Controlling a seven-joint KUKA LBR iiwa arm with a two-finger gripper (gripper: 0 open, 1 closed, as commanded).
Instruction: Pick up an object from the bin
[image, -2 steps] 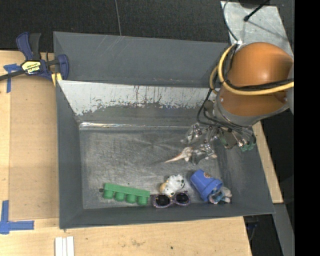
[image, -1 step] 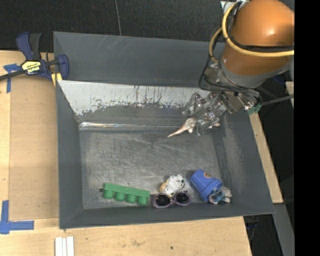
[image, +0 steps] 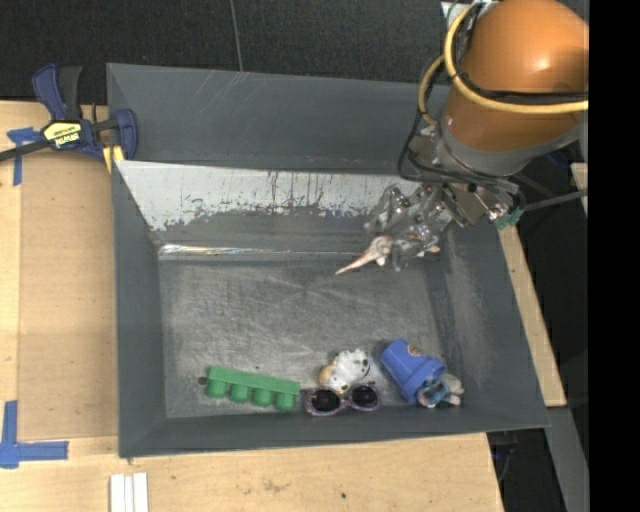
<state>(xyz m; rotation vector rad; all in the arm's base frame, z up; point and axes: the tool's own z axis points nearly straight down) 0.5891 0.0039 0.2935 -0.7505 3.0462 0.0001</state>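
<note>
My gripper (image: 405, 228) hangs over the bin's back right part, near the rear wall, well above the floor. A pale pointed piece (image: 362, 261) juts from it toward the lower left; whether it belongs to the gripper or is a loose thing is unclear. All the loose things lie along the front wall, far from the gripper. Nearest is a blue cup-like toy (image: 408, 369) at the front right, with a small grey bit (image: 445, 392) beside it. A white round toy (image: 348, 368) rests just left of it, above dark purple sunglasses (image: 342, 400).
A green bumpy block (image: 250, 388) lies at the front, left of the sunglasses. The arm's orange dome and cables stand over the bin's back right corner. Bare grey floor stretches across the middle and left of the bin.
</note>
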